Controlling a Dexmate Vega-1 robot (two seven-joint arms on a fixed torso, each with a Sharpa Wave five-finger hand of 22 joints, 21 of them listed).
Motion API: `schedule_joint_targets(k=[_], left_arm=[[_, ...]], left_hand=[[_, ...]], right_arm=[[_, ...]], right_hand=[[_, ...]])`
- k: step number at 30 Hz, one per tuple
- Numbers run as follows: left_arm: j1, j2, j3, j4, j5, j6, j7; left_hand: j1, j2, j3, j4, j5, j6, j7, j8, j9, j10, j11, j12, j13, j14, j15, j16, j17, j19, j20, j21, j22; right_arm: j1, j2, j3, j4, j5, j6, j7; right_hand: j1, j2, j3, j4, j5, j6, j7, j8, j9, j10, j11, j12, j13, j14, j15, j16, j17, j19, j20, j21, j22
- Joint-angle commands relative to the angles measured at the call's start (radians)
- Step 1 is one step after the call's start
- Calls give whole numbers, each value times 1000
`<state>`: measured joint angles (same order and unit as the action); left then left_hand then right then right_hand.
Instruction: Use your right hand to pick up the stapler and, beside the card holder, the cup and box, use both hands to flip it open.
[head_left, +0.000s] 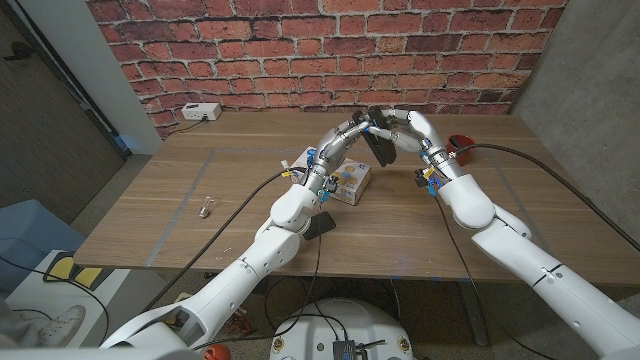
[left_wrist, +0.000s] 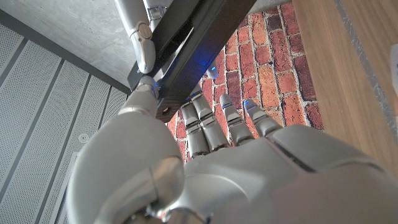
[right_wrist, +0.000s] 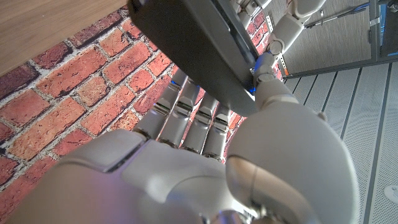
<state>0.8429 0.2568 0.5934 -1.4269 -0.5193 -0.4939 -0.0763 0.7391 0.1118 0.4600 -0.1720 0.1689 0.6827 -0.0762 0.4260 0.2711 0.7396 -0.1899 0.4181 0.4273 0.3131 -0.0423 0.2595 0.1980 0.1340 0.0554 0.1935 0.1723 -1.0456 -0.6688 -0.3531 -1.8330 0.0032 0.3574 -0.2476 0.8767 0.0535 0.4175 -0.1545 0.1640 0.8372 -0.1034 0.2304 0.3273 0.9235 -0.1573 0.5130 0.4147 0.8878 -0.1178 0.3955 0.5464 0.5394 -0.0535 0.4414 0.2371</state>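
left hand (head_left: 352, 131) + right hand (head_left: 398, 124) | raised, gripping stapler (head_left: 378, 146) together

Stapler (head_left: 378, 143) black, glossy-ish. Both hands, left hand (head_left: 350, 133) & right hand (head_left: 405, 124), silver-grey w/ white arm shells, tiny blue lights on fingers (left_wrist: 225, 118). Table (head_left: 200, 180) light wood grain. Back wall (head_left: 300, 50) red brick, pale mortar. Box (head_left: 350, 180) white w/ yellow-blue print. Cup (head_left: 461, 146) red. Card holder (head_left: 322, 224) black.

A wooden counter (head_left: 480, 215) stands before a red brick wall (head_left: 300, 50). A white power strip (head_left: 201, 113) lies at its far left edge. A small metal object (head_left: 206, 208) lies nearer, on the left side.
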Motion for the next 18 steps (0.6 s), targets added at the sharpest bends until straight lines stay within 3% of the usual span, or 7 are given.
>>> schedule_joint_targets(k=[1, 18], left_arm=[[9, 2, -4, -11, -4, -3, 7], [28, 2, -11, -26, -1, -12, 30]], left_hand=[[41, 35, 0, 6, 5, 172, -58, 25, 2, 31, -17, 6, 6, 10, -97, 8, 2, 10, -1, 4, 3], [49, 38, -7, 10, 3, 182, -56, 31, -2, 42, -16, 2, 13, 14, -97, 13, 5, 10, -3, 4, 3]], right_arm=[[-2, 14, 2, 16, 18, 19, -1], [-6, 39, 4, 33, 37, 50, -9]], right_hand=[[128, 136, 50, 41, 9, 2, 3, 6, 3, 44, -39, 4, 6, 10, -122, 0, 6, -4, -68, 7, 0], [129, 136, 51, 39, 9, 3, 6, 6, 4, 45, -36, 4, 10, 12, -122, 0, 11, -6, -69, 14, -1]])
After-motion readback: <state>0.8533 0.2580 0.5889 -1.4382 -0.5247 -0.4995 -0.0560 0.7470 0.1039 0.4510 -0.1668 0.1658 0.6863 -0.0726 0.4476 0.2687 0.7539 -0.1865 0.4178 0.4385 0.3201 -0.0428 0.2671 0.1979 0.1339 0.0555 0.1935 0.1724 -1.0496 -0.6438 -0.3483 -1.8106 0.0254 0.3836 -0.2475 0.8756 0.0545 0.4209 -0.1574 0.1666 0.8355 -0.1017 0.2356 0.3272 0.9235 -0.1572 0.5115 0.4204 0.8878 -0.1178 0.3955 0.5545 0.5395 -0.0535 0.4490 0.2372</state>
